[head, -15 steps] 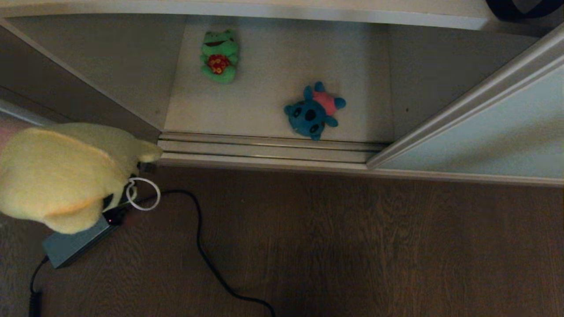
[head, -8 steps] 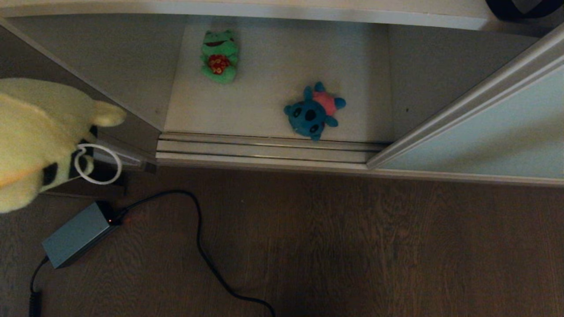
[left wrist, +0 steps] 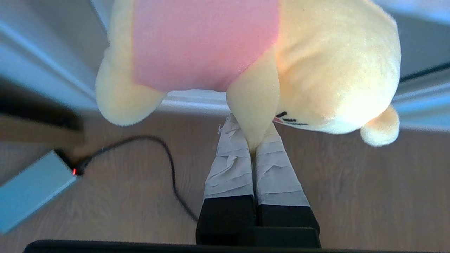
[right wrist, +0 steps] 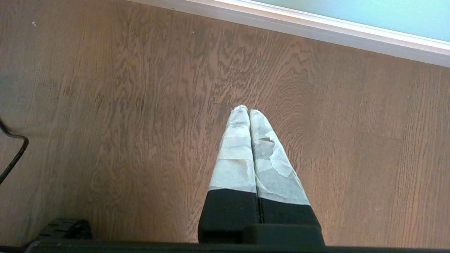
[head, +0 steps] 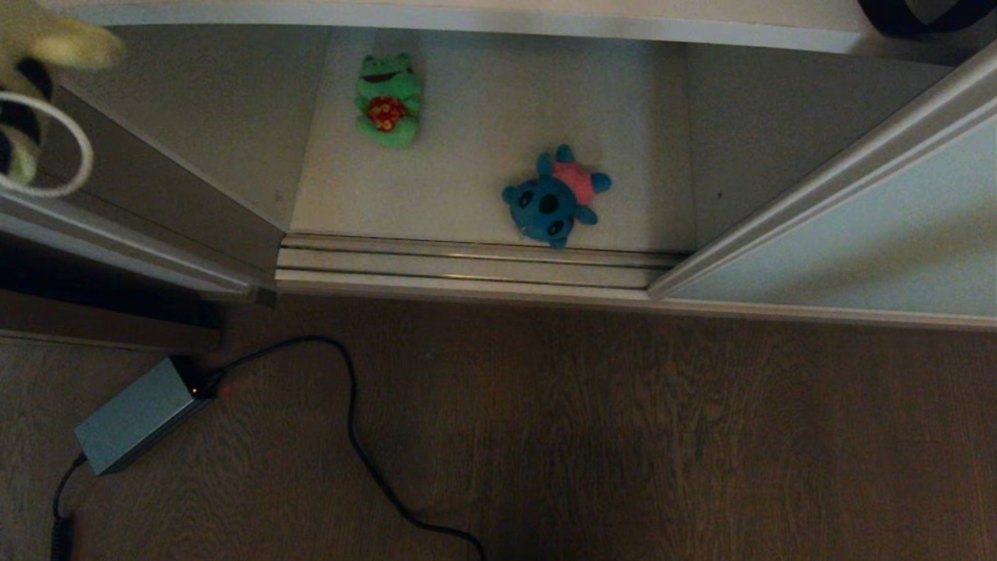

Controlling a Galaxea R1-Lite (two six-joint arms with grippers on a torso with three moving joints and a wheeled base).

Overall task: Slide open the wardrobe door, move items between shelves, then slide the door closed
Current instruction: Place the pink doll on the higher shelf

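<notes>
Three plush toys show in all: a green frog toy [head: 387,98] and a blue plush with a pink back [head: 554,196] lie apart on the lower shelf [head: 475,195] at the upper middle of the head view, and a pale yellow plush with a pink part [left wrist: 253,59] hangs pinched in the left gripper [left wrist: 250,131], whose two taped fingers are clamped together on a fold of it. In the head view only a scrap of that yellow toy and its one white loop [head: 43,144] show at the upper left corner. One sliding wardrobe door [head: 864,241] stands at the right of the frame, leaving the compartment uncovered. One grey power brick [head: 132,425] with one black cable [head: 350,421] lies on the wood floor [head: 662,436] at lower left. The right gripper [right wrist: 246,114] hangs over bare floor, its two fingers pressed together on nothing.
</notes>
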